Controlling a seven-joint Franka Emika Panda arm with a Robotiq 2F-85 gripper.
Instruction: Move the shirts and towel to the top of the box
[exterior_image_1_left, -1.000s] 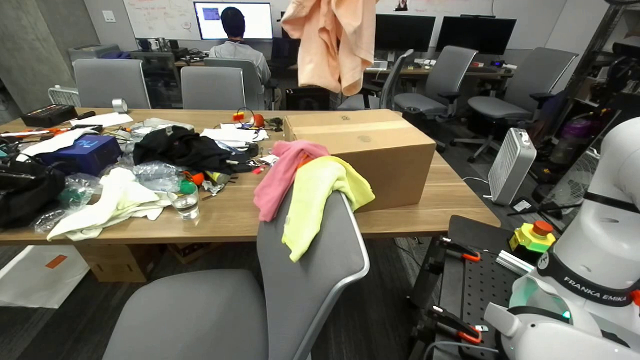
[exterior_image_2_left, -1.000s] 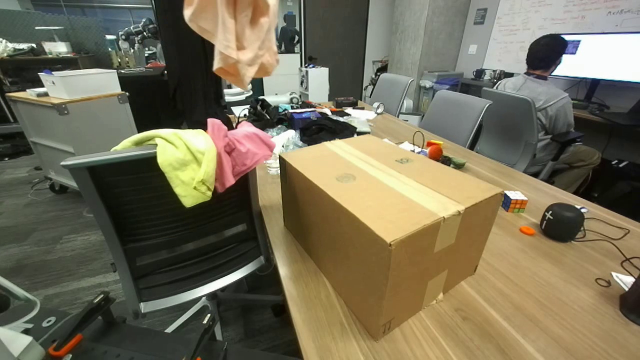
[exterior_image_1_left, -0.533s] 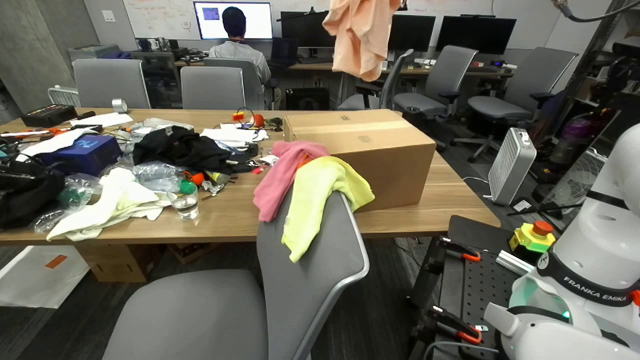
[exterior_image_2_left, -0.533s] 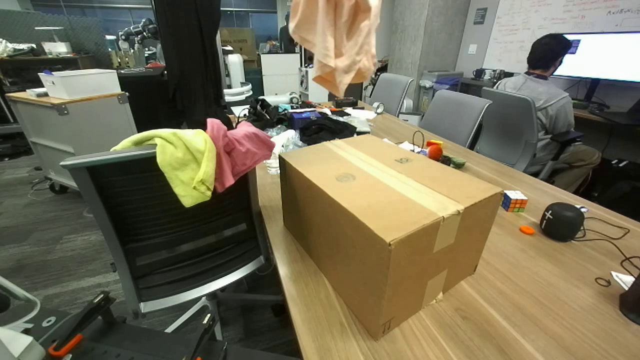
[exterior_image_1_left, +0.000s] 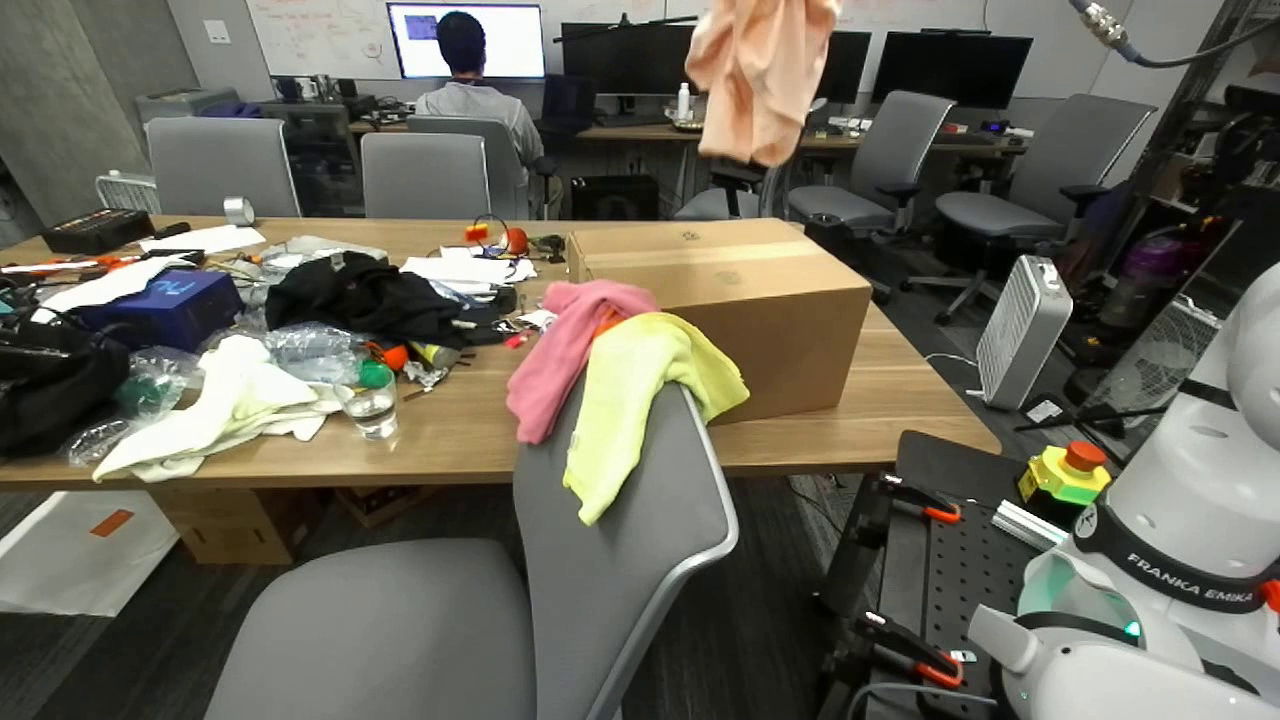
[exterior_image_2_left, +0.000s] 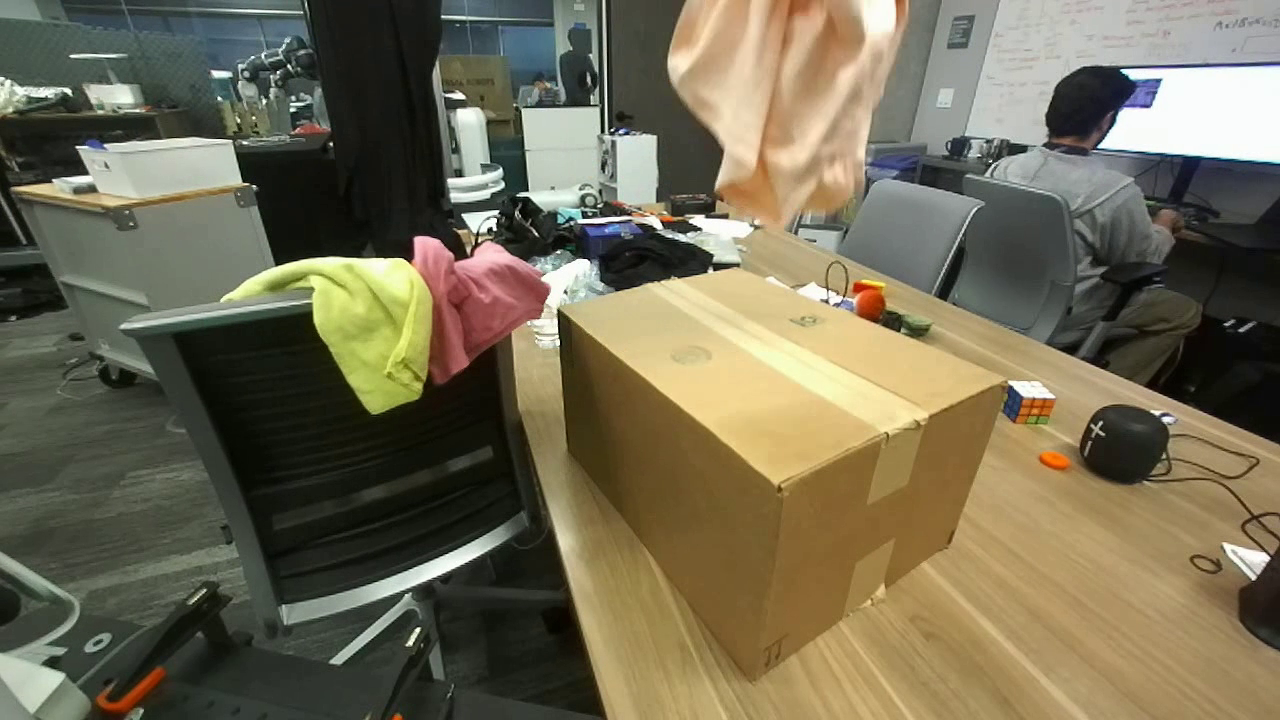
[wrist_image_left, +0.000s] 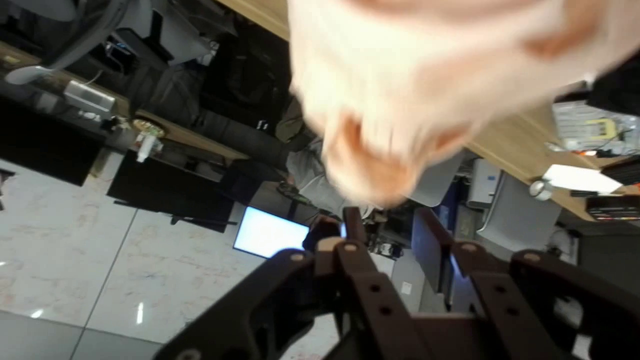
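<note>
Carried the peach shirt (exterior_image_1_left: 765, 85) rightward in both exterior views since the earlier frame, away from the chair (exterior_image_1_left: 670, 510) and into line with the box (exterior_image_2_left: 760, 430). Found it in mid-air, hanging with its long axis up and down, well apart from the box top, upper end cut off in both. Spread the fingers (wrist_image_left: 430, 240), with a plain gap between them and no cloth seen inside. Caught the shirt blurred in the wrist view, narrow end just beyond the fingers; going by that flipped view, placed it below them. Took this for a release in the air, with the drop onto the box as the step in hand. Rested the coming move on a straight fall: judged it above the box in both exterior views, but could not fix the depth. Ran some risk of a slide off the near long edge, with only a narrow strip of desk (exterior_image_2_left: 612, 560) before the chair. Saw more room on the side away from the chair, across the desk. Left the pink cloth (exterior_image_1_left: 560, 350) and yellow cloth (exterior_image_1_left: 625, 410) draped together over the chair back, still to be moved by the task's wording. Could not tell shirt from towel between those two.
</note>
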